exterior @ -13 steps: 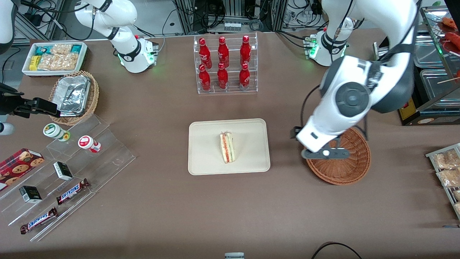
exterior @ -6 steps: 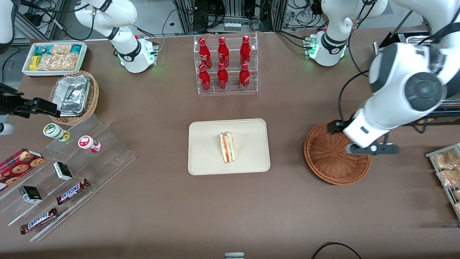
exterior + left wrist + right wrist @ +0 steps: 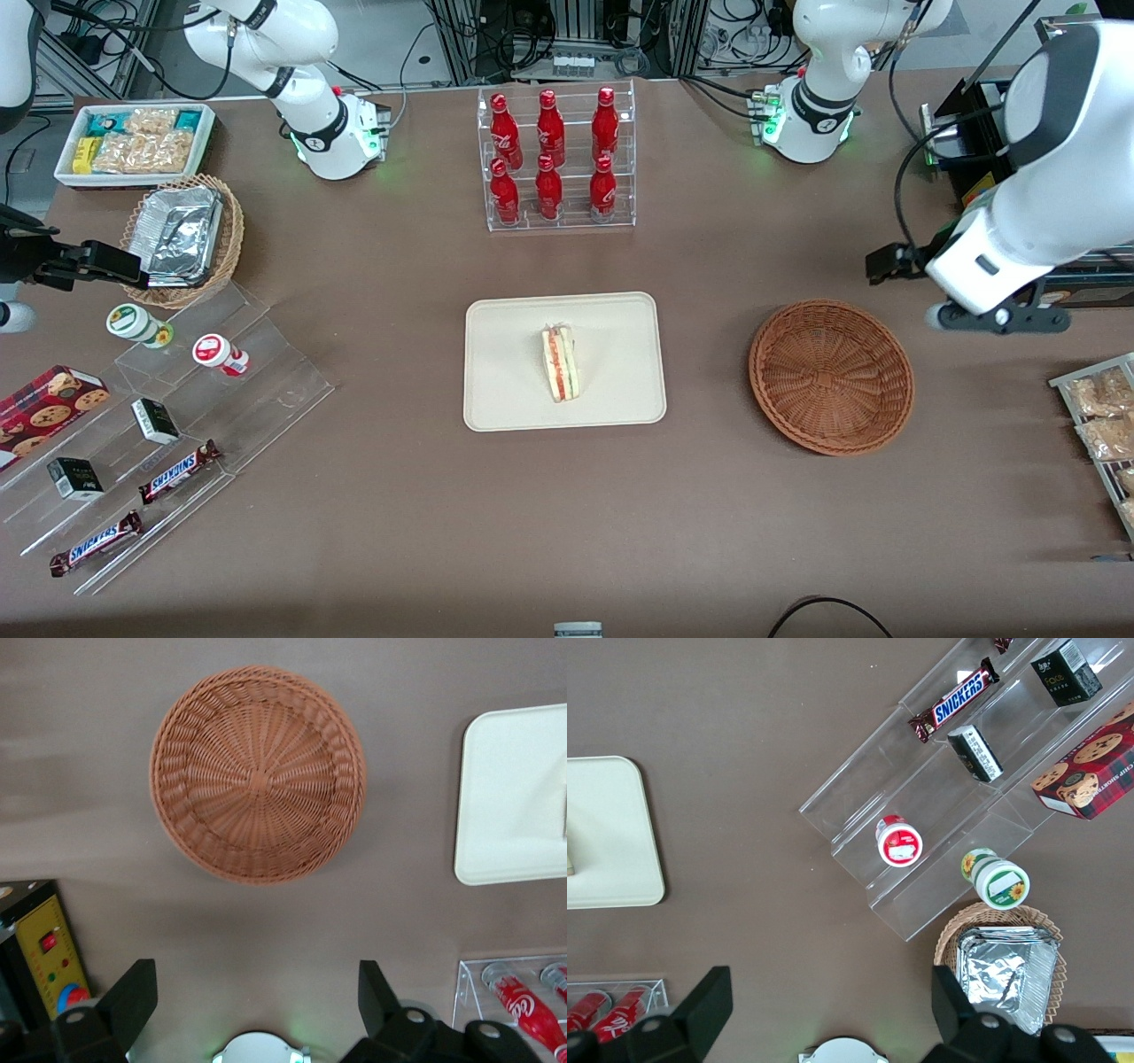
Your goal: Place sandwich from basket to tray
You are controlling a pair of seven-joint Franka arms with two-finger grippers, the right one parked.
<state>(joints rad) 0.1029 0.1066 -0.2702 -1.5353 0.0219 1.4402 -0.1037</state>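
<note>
I see the small triangular sandwich (image 3: 560, 363), a wedge of pale white bread under clear wrap, lying on the flat rectangular cream-coloured tray (image 3: 509, 390) with rounded corners and a low rim. Its cut edge shows a red layer, then yellow and green bands, running lengthwise along the wedge. It sits near the middle of the tray, well inside the rim on every side.

The round reddish-brown woven wicker basket (image 3: 831, 377) rests on the brown desk (image 3: 399, 496) toward the working arm's end, apart from the tray, and I see only its woven floor and spiral weave inside. From the wrist camera the same basket (image 3: 257, 773) appears whole, with the corner of the tray (image 3: 509, 806) beside it.

My claw (image 3: 997, 317) hangs above the desk just past the basket's rim, toward the working arm's end and slightly farther from the front camera than the basket. In the wrist view the claw (image 3: 252, 992) has its two dark fingers (image 3: 133, 997) spread wide apart, with nothing between them.

A clear acrylic rack of red bottles (image 3: 554, 159) stands farther from the front camera than the tray.
</note>
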